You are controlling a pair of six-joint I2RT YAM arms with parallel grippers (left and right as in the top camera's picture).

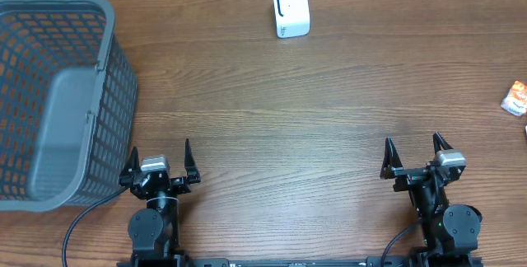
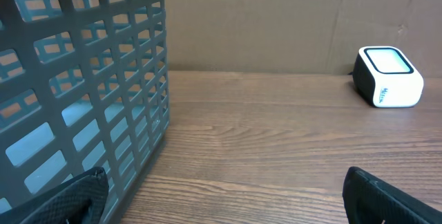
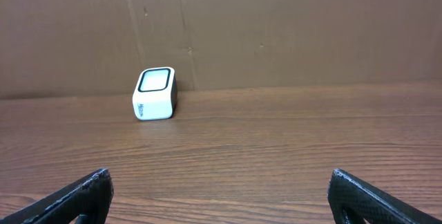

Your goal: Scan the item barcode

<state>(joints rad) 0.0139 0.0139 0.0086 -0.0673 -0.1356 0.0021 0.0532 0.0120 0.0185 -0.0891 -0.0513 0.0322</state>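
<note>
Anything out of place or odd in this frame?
Nothing looks spilled, tipped or damaged. The only thing that stands out is the small orange packet, lying at the far right edge of the overhead view, far from the scanner and the basket. The left gripper and right gripper are open and empty.

even soft lighting, faint shadows, no glare, overhead sharp, wrist views slightly soft

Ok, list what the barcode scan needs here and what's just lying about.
Needed: white scanner; small orange packet at the right edge.
Lying about: grey mesh basket on the left.
</note>
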